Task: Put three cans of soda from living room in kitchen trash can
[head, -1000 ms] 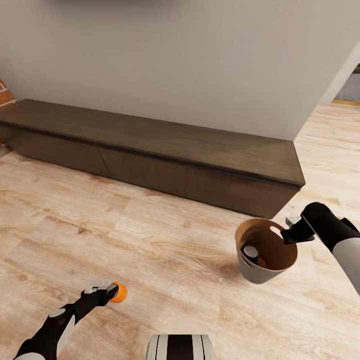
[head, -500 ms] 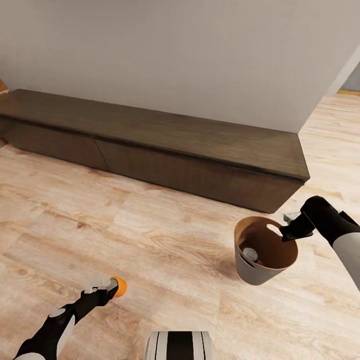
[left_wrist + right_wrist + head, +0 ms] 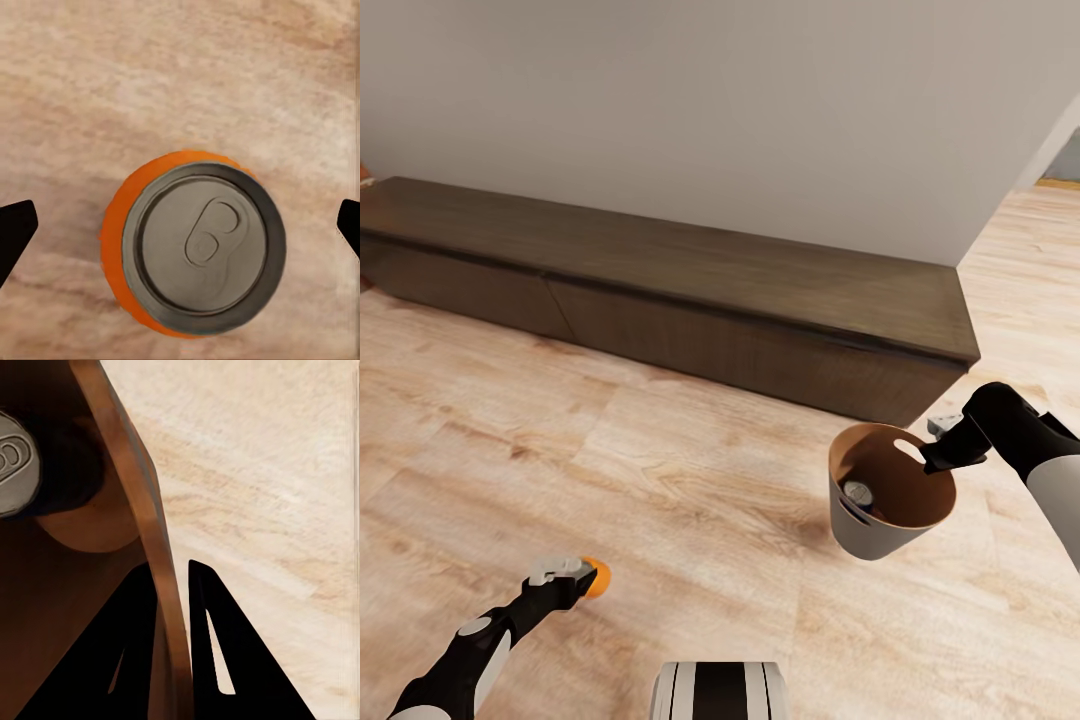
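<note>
An orange can of soda (image 3: pixel 598 577) stands on the wood floor with my left gripper (image 3: pixel 578 578) open around it. The left wrist view looks down on the can's silvery top (image 3: pixel 204 253), with dark fingertips (image 3: pixel 15 232) at either side. My right gripper (image 3: pixel 942 456) is shut on the rim of the tash can (image 3: pixel 880 530), a pale grey bucket with a brown inside, held off the floor. In the right wrist view both fingers (image 3: pixel 217 652) pinch the bucket wall (image 3: pixel 139 502). A can with a silvery top (image 3: pixel 857 492) lies inside the bucket, its top (image 3: pixel 11 465) also seen from the right wrist.
A long, low dark wood cabinet (image 3: pixel 660 270) runs along the white wall (image 3: pixel 710 110) ahead. The wall ends in a corner at the right, with more wood floor (image 3: pixel 1030 260) past it. My base (image 3: pixel 720 695) sits at the bottom edge.
The whole view has shifted, so the camera moved; the brick patch at far left has slid out. The bucket in my right gripper rose slightly and the can inside it shifted.
</note>
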### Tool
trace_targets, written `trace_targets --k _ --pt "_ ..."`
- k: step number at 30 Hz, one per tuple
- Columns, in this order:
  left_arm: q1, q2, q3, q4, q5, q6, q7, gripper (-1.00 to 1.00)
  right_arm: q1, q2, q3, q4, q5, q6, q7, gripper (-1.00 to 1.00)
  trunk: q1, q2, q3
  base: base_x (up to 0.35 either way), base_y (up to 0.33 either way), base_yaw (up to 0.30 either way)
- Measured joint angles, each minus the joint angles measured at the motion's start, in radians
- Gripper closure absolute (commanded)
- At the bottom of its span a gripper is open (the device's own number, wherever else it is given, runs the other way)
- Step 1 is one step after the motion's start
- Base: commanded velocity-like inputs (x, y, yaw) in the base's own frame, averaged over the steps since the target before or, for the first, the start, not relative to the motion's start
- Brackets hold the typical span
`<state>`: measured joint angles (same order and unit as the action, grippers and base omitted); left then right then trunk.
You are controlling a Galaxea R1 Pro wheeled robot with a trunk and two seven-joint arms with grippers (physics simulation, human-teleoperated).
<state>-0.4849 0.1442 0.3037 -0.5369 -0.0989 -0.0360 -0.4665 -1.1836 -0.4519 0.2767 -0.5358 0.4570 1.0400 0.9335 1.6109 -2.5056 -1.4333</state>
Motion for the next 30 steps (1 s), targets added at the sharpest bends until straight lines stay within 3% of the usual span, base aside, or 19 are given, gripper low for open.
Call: trace_targets --k 30 --pt "0.000 -0.002 0.000 0.000 0.002 -0.001 0.000 -1.00 0.000 0.000 0.002 0.003 0.003 -0.001 0.000 1.00 0.001 -0.001 -0.012 0.005 -0.004 0.000"
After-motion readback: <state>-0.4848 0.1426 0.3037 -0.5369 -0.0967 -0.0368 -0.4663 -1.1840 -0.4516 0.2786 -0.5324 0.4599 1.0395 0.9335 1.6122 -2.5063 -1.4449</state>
